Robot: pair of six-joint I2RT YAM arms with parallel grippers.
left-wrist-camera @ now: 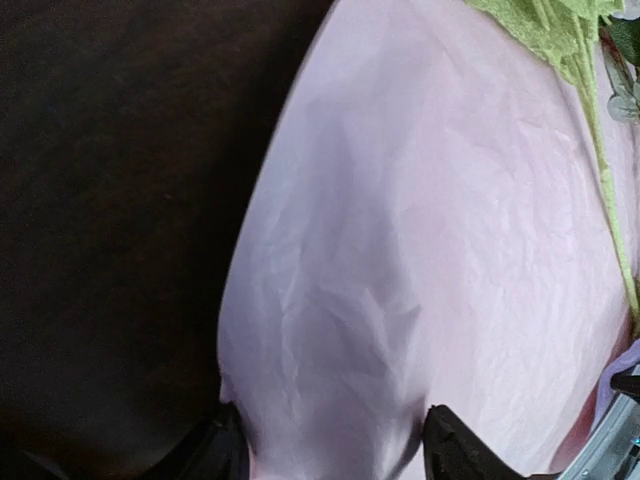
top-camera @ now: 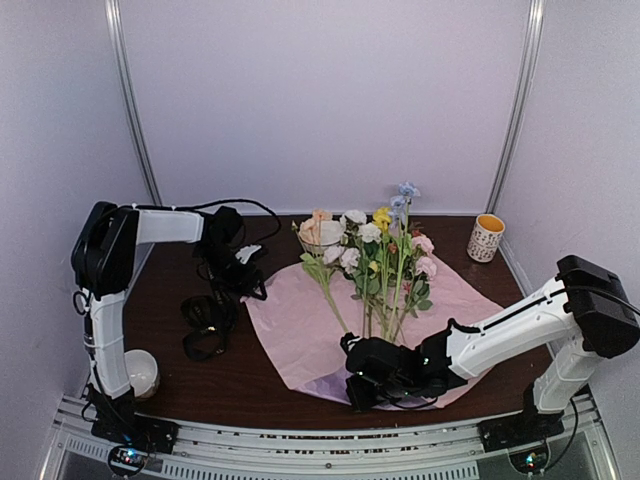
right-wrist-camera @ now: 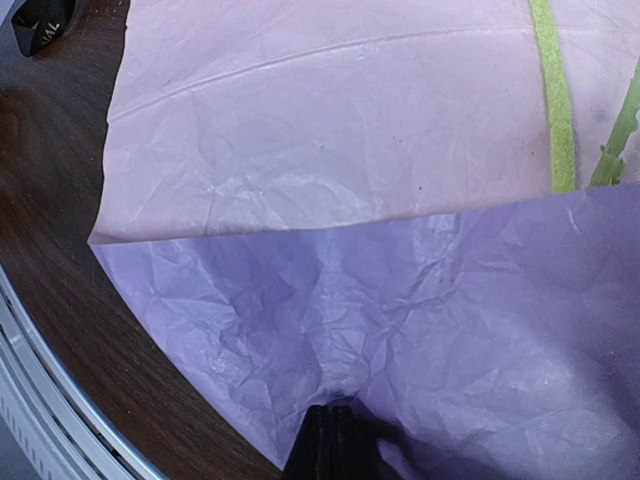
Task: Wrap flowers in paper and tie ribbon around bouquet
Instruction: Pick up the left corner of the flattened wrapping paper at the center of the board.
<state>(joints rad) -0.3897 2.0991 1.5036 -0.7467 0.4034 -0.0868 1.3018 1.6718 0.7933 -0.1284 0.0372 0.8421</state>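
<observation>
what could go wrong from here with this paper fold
1. The right hand pinches the folded-over near corner of the thin paper; a hard pull may tear it.
2. The flowers lie loose on the paper, so dragging it might shift them.
3. The left hand is open astride the paper's left edge, close to the ribbon; it could bunch the edge or snag the ribbon.

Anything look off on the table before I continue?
Nothing spilled or damaged. The paper has its near edge folded over, lilac face up, pinched in the right hand; the ribbon lies tangled left of it.
</observation>
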